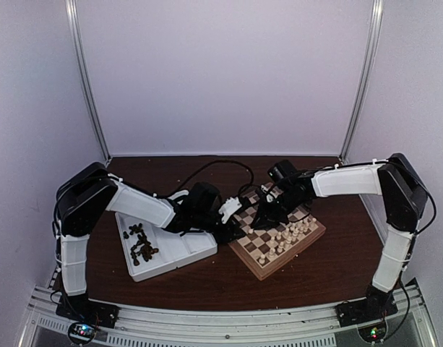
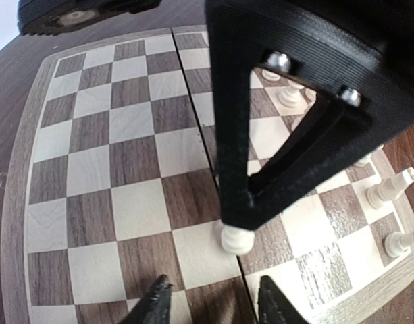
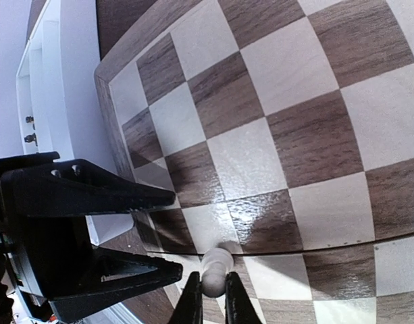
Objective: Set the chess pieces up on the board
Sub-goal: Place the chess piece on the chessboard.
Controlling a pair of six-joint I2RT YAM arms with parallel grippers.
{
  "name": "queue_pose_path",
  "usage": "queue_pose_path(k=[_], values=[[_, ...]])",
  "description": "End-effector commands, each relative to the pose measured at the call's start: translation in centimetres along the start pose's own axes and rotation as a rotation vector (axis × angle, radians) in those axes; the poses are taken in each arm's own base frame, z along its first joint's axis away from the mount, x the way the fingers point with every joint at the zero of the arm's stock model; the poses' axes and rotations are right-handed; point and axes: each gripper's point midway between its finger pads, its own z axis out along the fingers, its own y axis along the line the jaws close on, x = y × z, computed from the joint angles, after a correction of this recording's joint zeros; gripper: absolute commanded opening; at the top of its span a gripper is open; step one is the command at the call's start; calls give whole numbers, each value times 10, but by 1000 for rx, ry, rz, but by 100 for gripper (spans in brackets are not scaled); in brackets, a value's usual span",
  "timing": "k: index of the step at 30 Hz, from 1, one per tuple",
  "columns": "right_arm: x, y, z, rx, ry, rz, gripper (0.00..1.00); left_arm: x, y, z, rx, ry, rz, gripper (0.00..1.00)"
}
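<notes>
The board lies right of centre, with several cream-white pieces standing along its near right side. My right gripper is shut on a cream pawn and holds it upright at a seam across the board. The pawn's base shows under the right gripper's black finger in the left wrist view. My left gripper is open and empty just above the board, a square short of that pawn. In the top view the two grippers meet over the board's left side. Dark brown pieces lie in the tray.
A white two-compartment tray sits left of the board; its wall also shows in the right wrist view. More cream pieces stand along the board's right edge. My left gripper's black fingers fill the left of the right wrist view.
</notes>
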Motion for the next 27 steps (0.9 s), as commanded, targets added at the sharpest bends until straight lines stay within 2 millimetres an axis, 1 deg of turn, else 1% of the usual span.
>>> queue_pose_path(k=[1,5,9,11,13,15,16,19,23,25,27], values=[[-2,-5,-19,121,-40,-83,0,-26,-2,-20,-28,-71,22,46],[0,-11,-29,219,-63,-159,0,-38,-3,-44,-63,-93,-16,49],[3,-9,-38,240,-91,-200,0,-45,8,-72,-170,-73,-32,50],[4,-4,-44,229,-115,-223,0,-49,13,-87,-220,-62,-34,50],[6,1,-48,226,-125,-253,0,-46,20,-102,-285,-52,-54,52],[10,3,-50,246,-132,-285,0,-43,24,-117,-331,-60,-72,56],[13,3,-51,258,-130,-297,0,-40,30,-124,-368,-58,-86,57],[18,3,-53,271,-130,-302,0,-28,30,-134,-381,-21,-86,59],[15,13,-61,233,-174,-306,0,-7,22,-135,-347,72,-68,60],[11,20,-66,212,-198,-312,0,-2,25,-135,-364,104,-81,59],[9,22,-67,210,-204,-316,0,1,30,-140,-382,104,-119,59]])
